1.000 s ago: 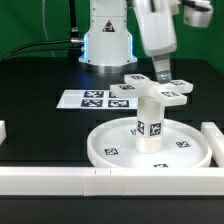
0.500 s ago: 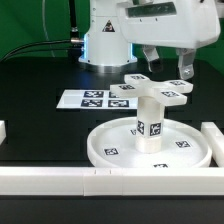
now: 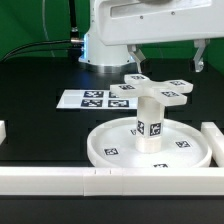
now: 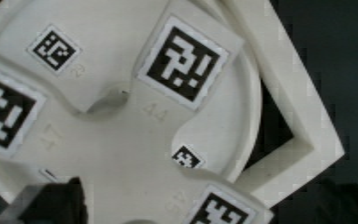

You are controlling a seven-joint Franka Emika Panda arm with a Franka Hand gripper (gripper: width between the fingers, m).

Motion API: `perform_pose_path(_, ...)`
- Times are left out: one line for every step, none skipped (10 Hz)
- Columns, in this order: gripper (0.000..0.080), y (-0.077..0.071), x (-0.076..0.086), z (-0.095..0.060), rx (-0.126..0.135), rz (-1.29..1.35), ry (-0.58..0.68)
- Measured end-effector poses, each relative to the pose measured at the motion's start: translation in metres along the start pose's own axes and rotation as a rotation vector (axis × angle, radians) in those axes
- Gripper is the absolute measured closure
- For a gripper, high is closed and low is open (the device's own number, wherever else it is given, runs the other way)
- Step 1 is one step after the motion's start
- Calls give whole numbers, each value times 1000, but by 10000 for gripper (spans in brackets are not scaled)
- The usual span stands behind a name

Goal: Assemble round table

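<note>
**Cross sits on the post, gripper above but off to one side**

The gripper [image 3: 168,58] hangs with its jaws spread wide and nothing between them, poised above the cross-shaped piece [image 3: 152,91]. That cross lies flat atop the short cylinder [image 3: 149,120], which stands upright in the middle of the round disc [image 3: 148,146]. So the work lies below and to one side of the hand, along the cylinder's vertical axis; any next move looks like a small sideways shift.
</note>
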State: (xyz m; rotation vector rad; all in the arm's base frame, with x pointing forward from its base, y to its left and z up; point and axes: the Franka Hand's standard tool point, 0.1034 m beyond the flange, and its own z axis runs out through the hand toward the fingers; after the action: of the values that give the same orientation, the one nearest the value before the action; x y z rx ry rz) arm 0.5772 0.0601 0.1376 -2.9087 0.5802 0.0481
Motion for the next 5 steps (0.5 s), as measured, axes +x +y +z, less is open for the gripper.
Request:
perform_pose_path(151,-4,0,1,-32,-107,-14)
perform_pose_path(151,-6,0,4,-37,-151,-17)
perform_pose_path(151,-5,0,4,-36,-238,-18)
perform_pose_path(151,-4,1,5,-35,-298,-20)
perform_pose_path(151,-4,1,5,-35,-335,-21)
